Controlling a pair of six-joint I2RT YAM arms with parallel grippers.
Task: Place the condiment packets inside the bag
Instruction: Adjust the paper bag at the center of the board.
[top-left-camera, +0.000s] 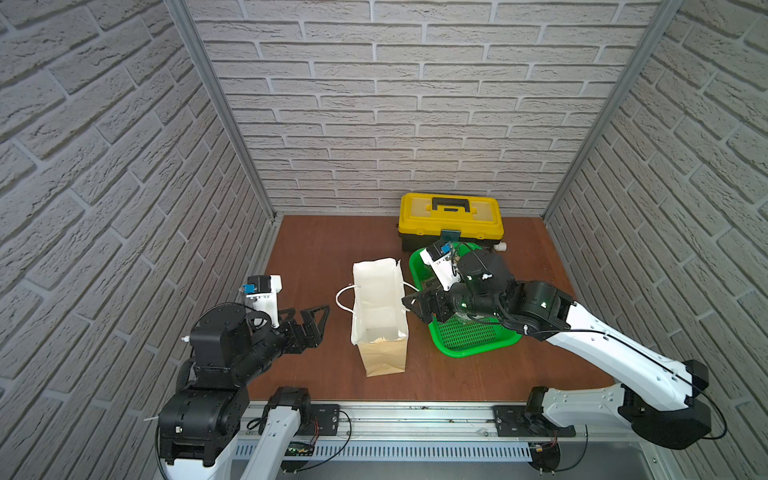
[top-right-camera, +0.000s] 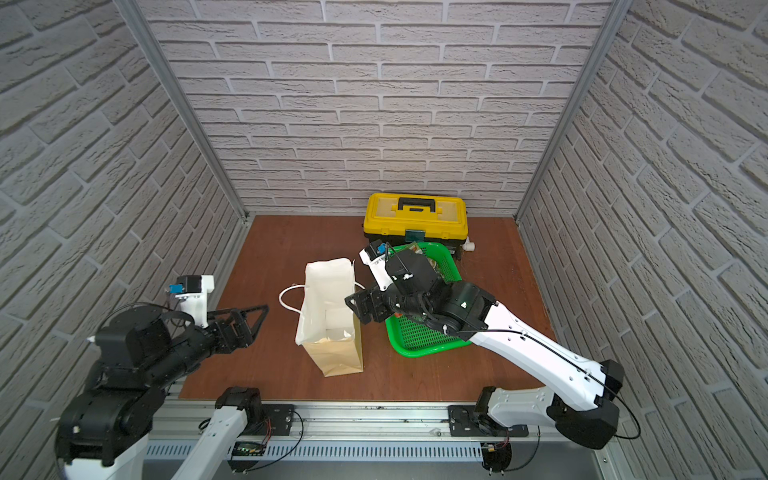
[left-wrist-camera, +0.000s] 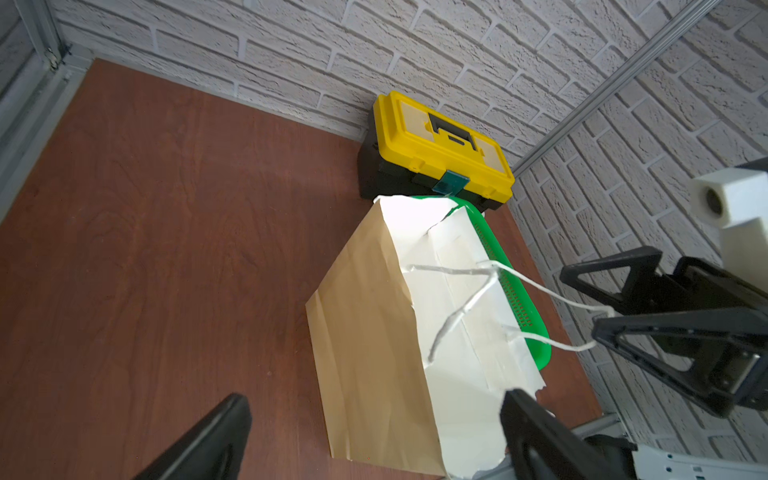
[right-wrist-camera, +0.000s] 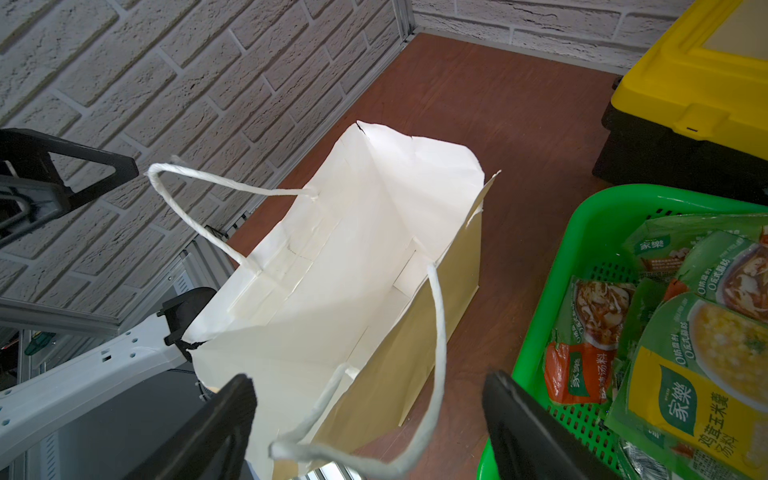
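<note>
- Right wrist view: the bag (right-wrist-camera: 353, 270) stands upright with its mouth gaping, seemingly so that packets can drop straight in. The right gripper (right-wrist-camera: 368, 376) has its jaws spread wide and empty. Only the near cord handle (right-wrist-camera: 436, 332) droops across the gap, unpinched. The condiment packets (right-wrist-camera: 681, 374) lie heaped in the green basket (right-wrist-camera: 582, 216), off beyond one finger and outside the jaws.
- Left wrist view: the left gripper (left-wrist-camera: 374, 397) is also wide open and holds nothing. It faces the bag's tan side and is probably placed there to steady the light paper. No packet shows here.
- Both top views: the basket sits just beside the bag, likely to keep each carry short. The right gripper hovers at the bag's rim on the basket side, and its arm hides most of the packets. The left gripper is near the opposite handle, not touching it.
</note>
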